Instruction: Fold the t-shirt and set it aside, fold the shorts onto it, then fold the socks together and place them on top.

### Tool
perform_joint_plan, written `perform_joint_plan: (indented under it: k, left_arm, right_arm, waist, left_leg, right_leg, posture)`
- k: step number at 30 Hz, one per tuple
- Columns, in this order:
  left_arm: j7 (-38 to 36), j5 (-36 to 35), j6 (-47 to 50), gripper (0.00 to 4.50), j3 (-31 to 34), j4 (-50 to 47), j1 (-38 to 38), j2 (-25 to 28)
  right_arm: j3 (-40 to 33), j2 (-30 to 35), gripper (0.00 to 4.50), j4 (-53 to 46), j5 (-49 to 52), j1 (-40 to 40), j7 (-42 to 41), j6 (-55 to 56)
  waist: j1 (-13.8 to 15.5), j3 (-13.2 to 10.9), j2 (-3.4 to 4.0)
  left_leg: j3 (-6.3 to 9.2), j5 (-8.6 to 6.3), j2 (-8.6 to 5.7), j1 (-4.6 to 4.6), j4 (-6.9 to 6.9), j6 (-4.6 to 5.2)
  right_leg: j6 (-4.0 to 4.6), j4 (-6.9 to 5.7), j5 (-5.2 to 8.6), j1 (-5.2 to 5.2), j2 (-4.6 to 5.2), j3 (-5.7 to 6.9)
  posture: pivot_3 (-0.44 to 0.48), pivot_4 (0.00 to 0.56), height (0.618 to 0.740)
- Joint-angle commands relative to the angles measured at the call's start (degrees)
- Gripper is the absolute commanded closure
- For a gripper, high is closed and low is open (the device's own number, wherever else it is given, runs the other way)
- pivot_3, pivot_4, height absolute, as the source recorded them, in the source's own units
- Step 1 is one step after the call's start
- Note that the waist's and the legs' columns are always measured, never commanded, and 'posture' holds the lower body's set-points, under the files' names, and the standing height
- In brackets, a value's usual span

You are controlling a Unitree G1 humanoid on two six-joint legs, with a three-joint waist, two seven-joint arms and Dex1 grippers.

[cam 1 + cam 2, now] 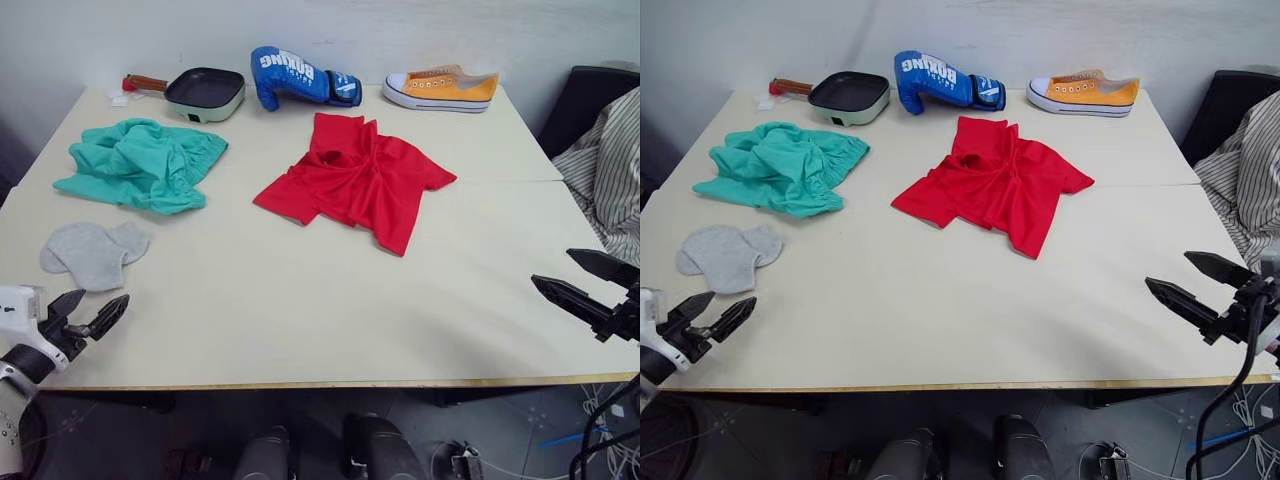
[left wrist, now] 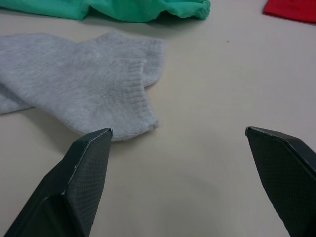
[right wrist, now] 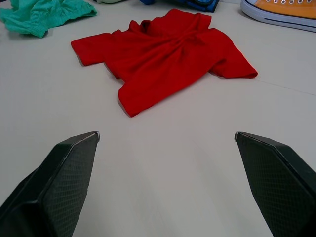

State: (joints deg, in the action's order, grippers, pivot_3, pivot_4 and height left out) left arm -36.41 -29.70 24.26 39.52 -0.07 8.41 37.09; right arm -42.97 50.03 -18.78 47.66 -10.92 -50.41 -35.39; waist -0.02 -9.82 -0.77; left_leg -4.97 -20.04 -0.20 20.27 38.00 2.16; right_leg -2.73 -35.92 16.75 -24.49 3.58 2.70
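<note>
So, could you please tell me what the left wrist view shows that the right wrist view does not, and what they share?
Left wrist view alone: the grey socks, lying overlapped flat on the table just ahead of the open left gripper.

Right wrist view alone: the whole crumpled t-shirt, ahead of the open right gripper, plus part of an orange sneaker and a bit of the blue boxing glove.

Shared: the teal shorts, the pale table, and some red shirt fabric, of which the left wrist view has just a corner.
</note>
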Motion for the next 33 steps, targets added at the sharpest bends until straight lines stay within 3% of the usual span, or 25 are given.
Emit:
perform_joint_plan:
  k: [1, 18, 23, 28, 33]
  left_arm:
    - [0.6, 0.3, -1.7, 0.00, 1.7, -1.1, 1.2, 0.4]
    - [2.2, -0.4, -0.6, 0.00, -0.9, -4.1, 0.0, -0.6]
    - [1.0, -0.5, 0.8, 0.00, -3.4, -6.7, -1.0, 0.8]
    - [-4.4, 2.2, 0.6, 0.00, -12.0, -8.2, -5.7, 6.0]
    - [-10.3, 9.2, -1.7, 0.00, -26.1, -0.2, -20.2, 10.5]
  right_arm:
    - [-0.8, 0.8, 0.03, -1.2, -0.3, 0.1, -0.3, 0.2]
    - [-0.2, 2.2, 0.03, -1.0, -3.2, 1.7, -0.8, 0.3]
    - [2.3, 1.1, 0.03, -5.1, -3.8, 2.1, 1.1, 0.5]
    - [9.9, 1.2, 0.03, -11.3, -5.1, 4.3, 4.8, -0.4]
    - [23.8, 1.8, 0.03, -14.9, -12.8, 11.2, 11.1, -1.3]
  waist:
    - [0.0, 0.0, 0.00]
    - [0.0, 0.0, 0.01]
    - [0.0, 0.0, 0.00]
    - [0.0, 0.0, -0.01]
    - [0.0, 0.0, 0.02]
  left_leg:
    - [0.00, 0.01, 0.00, 0.00, 0.00, -0.02]
    - [-0.01, 0.02, 0.00, 0.00, 0.00, -0.03]
    - [0.00, 0.03, 0.00, 0.00, 0.00, -0.05]
    - [-0.01, 0.07, 0.00, -0.02, 0.02, -0.10]
    - [-0.01, 0.10, 0.00, 0.01, 0.07, -0.13]
  right_leg:
    - [0.00, 0.00, 0.00, 0.00, 0.00, 0.00]
    - [0.00, -0.01, 0.00, 0.01, 0.00, 0.00]
    - [0.00, -0.01, 0.00, 0.01, 0.00, 0.01]
    - [0.00, -0.05, 0.00, 0.02, 0.00, 0.01]
    - [0.00, -0.06, 0.00, 0.02, 0.01, 0.06]
  posture:
    - [0.000, 0.150, 0.740]
    - [0.000, 0.150, 0.740]
    - [0.000, 0.150, 0.740]
    - [0.000, 0.150, 0.740]
    - [0.000, 0.150, 0.740]
